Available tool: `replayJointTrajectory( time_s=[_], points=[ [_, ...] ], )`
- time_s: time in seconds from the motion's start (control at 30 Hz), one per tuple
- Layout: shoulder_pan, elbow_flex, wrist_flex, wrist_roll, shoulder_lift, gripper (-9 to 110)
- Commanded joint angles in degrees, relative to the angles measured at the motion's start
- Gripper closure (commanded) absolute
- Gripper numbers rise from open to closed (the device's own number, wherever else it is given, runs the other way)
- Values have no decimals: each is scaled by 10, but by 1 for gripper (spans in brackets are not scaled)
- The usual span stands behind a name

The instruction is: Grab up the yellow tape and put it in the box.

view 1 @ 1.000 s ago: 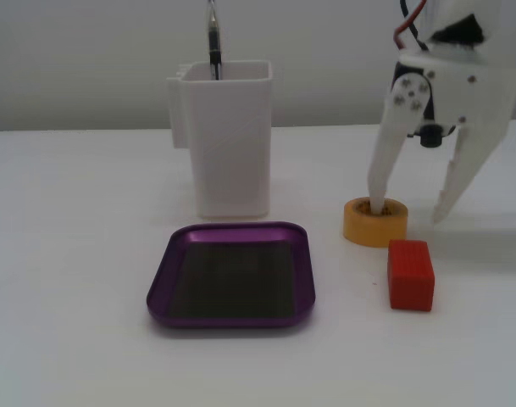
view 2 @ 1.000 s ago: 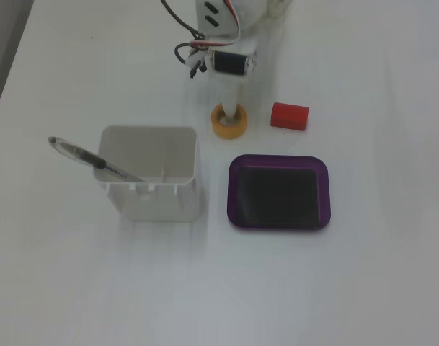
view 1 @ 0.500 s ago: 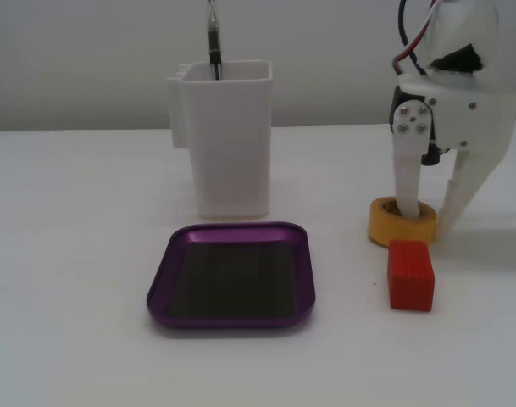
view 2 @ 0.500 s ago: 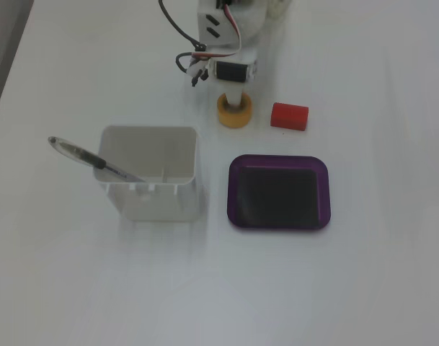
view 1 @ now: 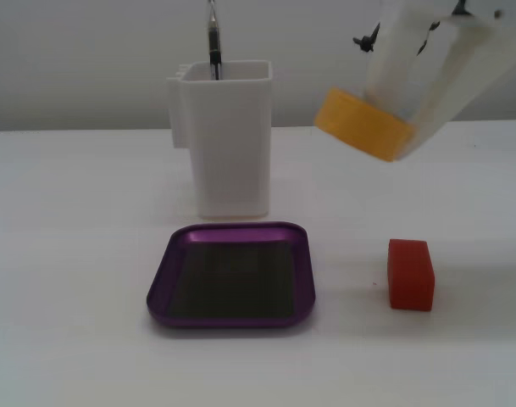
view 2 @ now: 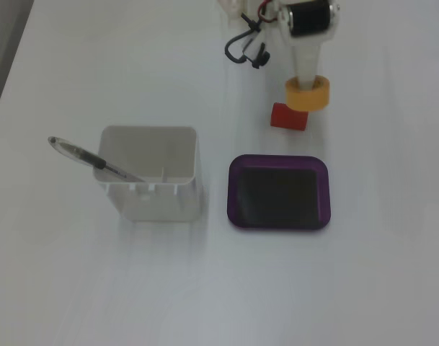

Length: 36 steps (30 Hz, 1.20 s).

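The yellow tape [view 1: 356, 123] hangs tilted in the air, well above the table, with my gripper [view 1: 396, 131] shut on its wall: one finger goes through the hollow centre and the other presses on the outside. From above, the yellow tape [view 2: 308, 96] sits over the far edge of a red block, with the gripper [view 2: 307, 84] reaching down into it. The box [view 1: 232, 231] is a shallow purple tray with a dark bottom, lying flat on the table lower left of the tape. From above, the box [view 2: 277, 159] lies below the tape and holds nothing.
A tall white container [view 1: 228, 136] with a pen [view 1: 213, 38] in it stands behind the tray; from above the container [view 2: 151, 198] is left of the tray. The red block [view 1: 410, 273] lies on the table right of the tray, and from above the red block [view 2: 285, 118] shows just beyond it.
The gripper has lifted the tape off the table and carried it up; in the view from above it moved right, over the red block. Before, it closed on the tape and slid it.
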Motion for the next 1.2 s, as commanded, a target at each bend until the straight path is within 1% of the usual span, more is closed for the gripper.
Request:
replayJointTrajectory(
  time_s=[0.0,0.17,0.33,0.53,0.77,1.0,1.07,1.17],
  points=[
    [-6,-50,-30,0,-66,102],
    [21,-142,-27,24,-182,102],
    [54,-229,-26,24,-271,102],
    [91,-293,-26,24,-360,102],
    [96,-301,-33,19,-405,102],
    [96,-301,-33,18,-405,102],
    [97,-301,-29,18,-400,100],
    [97,-301,-26,19,-398,94]
  ],
)
